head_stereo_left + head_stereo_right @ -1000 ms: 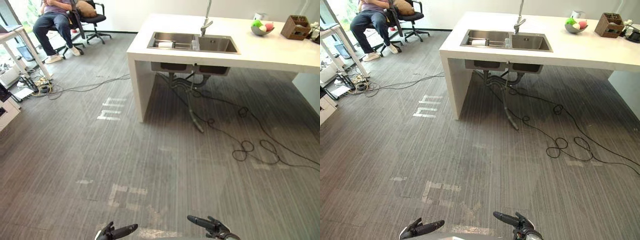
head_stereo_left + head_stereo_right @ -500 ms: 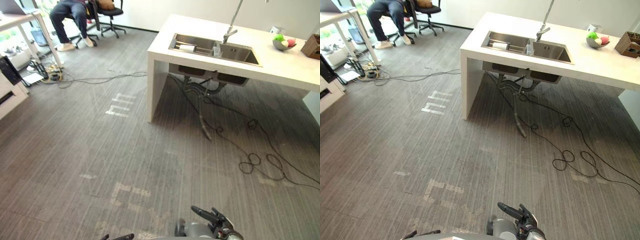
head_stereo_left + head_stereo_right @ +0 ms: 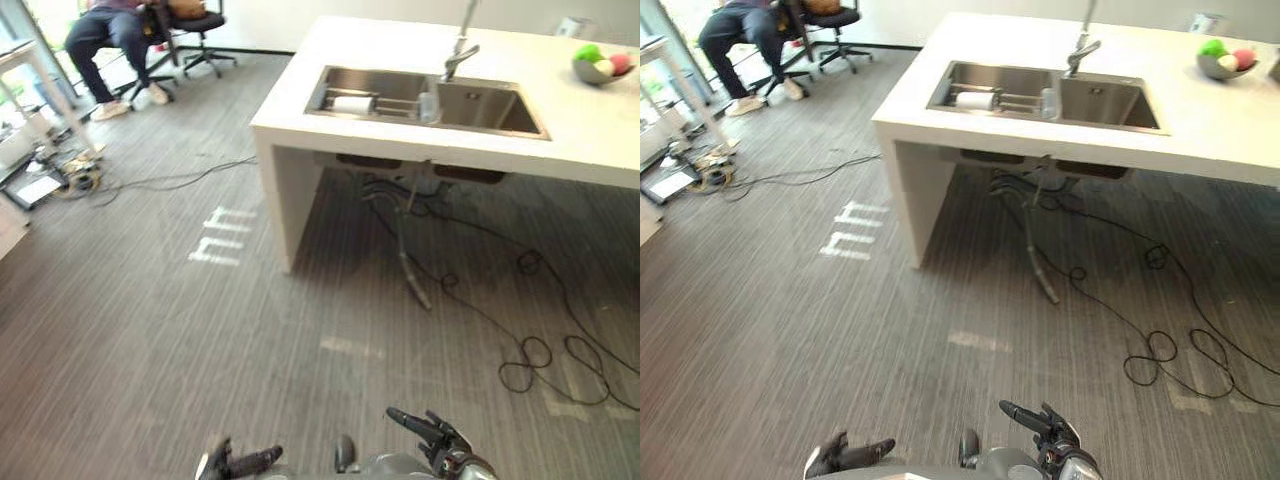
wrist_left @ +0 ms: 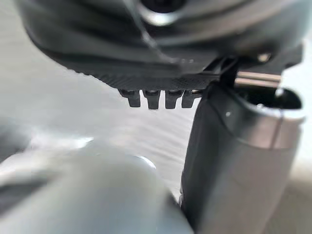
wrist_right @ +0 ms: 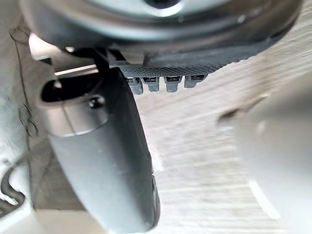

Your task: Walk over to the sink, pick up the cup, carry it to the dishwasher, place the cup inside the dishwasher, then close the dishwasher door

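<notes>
A steel double sink (image 3: 490,112) is set in the white counter (image 3: 590,135) ahead, with a faucet (image 3: 458,55) behind it. A small clear cup (image 3: 428,107) stands between the two basins, and a white roll-shaped thing (image 3: 351,104) lies in the left basin. My left hand (image 3: 235,464) and right hand (image 3: 432,438) hang low over the floor, far from the sink. Both have straight fingers and hold nothing. The left thumb (image 4: 234,161) and the right thumb (image 5: 107,161) stand free over bare floor.
Black cables (image 3: 540,350) loop on the grey floor under and beside the counter. White tape marks (image 3: 222,245) lie left of its leg. A person (image 3: 105,30) sits on an office chair at the far left. A fruit bowl (image 3: 600,68) stands on the counter.
The whole picture has swung and the counter looks nearer, so the camera moved. Both hands stay low and open.
</notes>
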Tool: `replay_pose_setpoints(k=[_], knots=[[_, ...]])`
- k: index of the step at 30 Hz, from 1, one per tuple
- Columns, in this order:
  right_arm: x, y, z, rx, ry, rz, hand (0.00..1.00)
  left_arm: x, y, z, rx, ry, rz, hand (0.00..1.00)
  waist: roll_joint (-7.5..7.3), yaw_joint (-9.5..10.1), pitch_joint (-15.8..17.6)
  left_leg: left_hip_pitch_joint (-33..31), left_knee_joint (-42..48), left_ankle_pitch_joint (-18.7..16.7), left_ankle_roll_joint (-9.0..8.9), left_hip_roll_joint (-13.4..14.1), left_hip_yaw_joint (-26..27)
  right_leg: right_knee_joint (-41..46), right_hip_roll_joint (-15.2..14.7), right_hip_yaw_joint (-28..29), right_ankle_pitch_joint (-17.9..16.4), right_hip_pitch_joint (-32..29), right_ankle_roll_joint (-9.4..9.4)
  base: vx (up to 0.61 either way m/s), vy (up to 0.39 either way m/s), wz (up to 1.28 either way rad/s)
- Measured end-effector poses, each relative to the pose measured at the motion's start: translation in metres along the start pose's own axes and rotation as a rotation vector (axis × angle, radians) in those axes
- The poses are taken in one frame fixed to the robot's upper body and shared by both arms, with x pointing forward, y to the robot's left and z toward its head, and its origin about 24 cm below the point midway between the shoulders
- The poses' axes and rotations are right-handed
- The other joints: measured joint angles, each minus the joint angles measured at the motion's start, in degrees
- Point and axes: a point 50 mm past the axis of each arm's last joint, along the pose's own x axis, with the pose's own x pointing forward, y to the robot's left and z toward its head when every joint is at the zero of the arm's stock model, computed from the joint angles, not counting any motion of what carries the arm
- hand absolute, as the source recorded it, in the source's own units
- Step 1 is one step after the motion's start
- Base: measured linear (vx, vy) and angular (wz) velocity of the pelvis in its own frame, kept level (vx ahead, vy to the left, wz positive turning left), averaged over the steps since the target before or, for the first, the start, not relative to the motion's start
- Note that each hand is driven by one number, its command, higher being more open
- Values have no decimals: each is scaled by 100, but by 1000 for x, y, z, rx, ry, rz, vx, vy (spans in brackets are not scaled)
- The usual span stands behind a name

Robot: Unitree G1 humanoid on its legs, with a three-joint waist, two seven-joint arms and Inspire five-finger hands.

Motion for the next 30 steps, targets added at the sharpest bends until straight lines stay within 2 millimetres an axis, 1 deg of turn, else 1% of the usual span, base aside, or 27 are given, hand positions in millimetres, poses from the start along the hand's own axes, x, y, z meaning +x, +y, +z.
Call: replay_pose_setpoints(k=[1,2,3,4,5,6,7,8,9,10,12,13,14,15,16,17,18,20,21,22,23,24,26,27,28,29,30], knots=[[0,-1,2,-18,5,0,100,7,4,49,147,-259,-4,100,-15,36,37,-389,-409,-167,119,-89,67,-97,-38,156,-8,200,-12,457,-36,-61],[1,1,5,-29,2,7,100,8,5,80,176,-402,6,100,-18,46,41,-593,-766,-212,171,-140,171,-148,-70,239,-14,259,-17,427,0,-69],[3,5,13,-62,-7,24,100,1,9,141,173,-674,45,100,-69,48,82,-897,-1505,-247,246,-274,441,-259,-210,380,-99,389,13,399,63,-50],[4,8,17,-89,-13,40,100,-5,12,169,178,-814,83,100,-85,33,127,-1012,-1924,-215,290,-379,559,-296,-289,448,-169,479,40,384,105,-50],[4,8,18,-147,-5,59,100,-24,13,221,171,-1076,135,100,-99,-3,148,-1149,-2957,42,335,-610,664,-298,-437,563,-314,590,93,459,147,-40],[3,6,16,-197,20,65,100,-50,13,262,157,-1309,182,100,-97,-5,150,-1149,-4241,581,245,-847,557,-308,-531,708,-481,723,179,378,137,-35],[3,6,16,-202,23,65,100,-53,13,265,156,-1335,189,100,-94,-4,148,-1145,-4384,653,221,-868,532,-310,-533,730,-500,738,188,405,166,-57],[3,1,9,-234,69,52,100,-87,11,297,152,-1599,251,100,75,14,60,-1154,-5429,1132,143,-987,159,-325,-515,939,-731,947,262,444,191,-66],[2,-2,1,-240,99,39,100,-105,9,308,172,-1737,285,100,113,22,31,-1104,-5609,1383,209,-1018,130,-283,-552,1073,-936,1179,322,475,204,-82],[1,-3,-3,-249,110,33,100,-112,8,310,182,-1789,295,100,68,52,-5,-1047,-5549,1649,289,-1048,167,-202,-617,1155,-1071,1243,364,553,212,-75],[-2,-6,-10,-252,118,17,100,-120,-2,309,246,-1863,249,100,7,31,-267,-906,-5610,2300,709,-1192,321,664,-800,1213,-1455,988,823,619,196,-55],[-1,-6,-9,-257,114,17,100,-119,-5,309,269,-1861,224,100,-1,23,-269,-785,-5675,2392,768,-1213,350,1121,-821,1174,-1516,836,928,733,201,-28],[-1,-2,-10,-278,113,24,100,-113,-11,309,339,-1836,176,100,-141,24,-319,-454,-5855,2381,873,-1346,448,2339,-952,1032,-1567,413,1100,691,180,-18],[-1,5,-14,-290,120,42,100,-106,-16,310,428,-1798,136,100,-357,4,-336,-132,-5983,2256,877,-1483,491,3616,-1125,787,-1215,-67,1755,569,142,-12],[0,10,-15,-292,121,54,100,-102,-18,310,472,-1774,122,100,-435,-20,-330,21,-5991,2144,891,-1507,487,4192,-1231,649,-843,-323,2217,514,109,-13],[1,15,-12,-302,105,63,100,-92,-18,310,543,-1712,114,100,-569,-36,-303,387,-5986,1905,880,-1524,530,5351,-1573,256,-345,-798,2031,398,78,-24],[2,14,-6,-313,84,59,100,-80,-18,309,581,-1617,122,100,-572,-75,-308,765,-6010,1692,871,-1486,580,6014,-1947,-125,-668,-1152,1498,584,111,-25],[2,16,0,-303,54,43,100,-64,-15,311,642,-1484,145,100,-509,-168,-320,1198,-6101,1501,808,-1289,592,5904,-2191,-451,-995,-1568,1186,434,52,-10],[3,17,2,-282,43,35,100,-59,-12,314,662,-1449,157,100,-479,-206,-302,1279,-6135,1478,784,-1200,576,5583,-2195,-512,-1064,-1697,1181,477,-58,25],[3,21,5,-217,24,15,100,-48,-3,324,683,-1347,179,100,-470,-349,-296,1392,-6156,1409,674,-944,489,4118,-2156,-651,-1127,-1892,1178,407,-107,30],[3,21,6,-209,21,12,100,-47,-1,326,685,-1329,183,100,-464,-356,-292,1418,-6156,1392,649,-900,489,3813,-2148,-663,-1115,-1891,1182,407,-141,33],[3,21,4,-192,23,2,100,-42,7,329,683,-1270,195,100,-459,-387,-289,1550,-6155,1278,481,-768,493,2655,-2149,-640,-981,-1861,1226,329,-181,10],[1,22,3,-194,21,4,100,-37,18,331,663,-1198,218,100,-461,-395,-290,1779,-6088,956,189,-621,507,1417,-2156,-392,-441,-1809,1224,452,-317,8],[-1,22,-4,-205,38,9,100,-33,24,330,659,-1157,237,100,-552,-379,-324,1914,-5937,664,-37,-595,497,1034,-2189,-130,147,-1755,1230,424,-350,11],[-2,22,-8,-206,51,14,100,-32,26,329,662,-1141,245,100,-667,-378,-396,1969,-5840,521,-139,-602,471,999,-2237,-2,561,-1703,1171,454,-414,17],[-2,11,0,-239,49,1,100,-27,26,321,621,-1092,254,100,-305,-387,-424,2032,-5631,315,-329,-253,531,1197,-2002,-122,407,-1601,1495,407,-392,25],[-3,4,3,-254,56,-5,100,-28,21,322,599,-1095,243,100,-87,-389,-495,1967,-5591,351,-330,-62,679,1203,-1859,-274,302,-1587,1413,388,-361,27]])
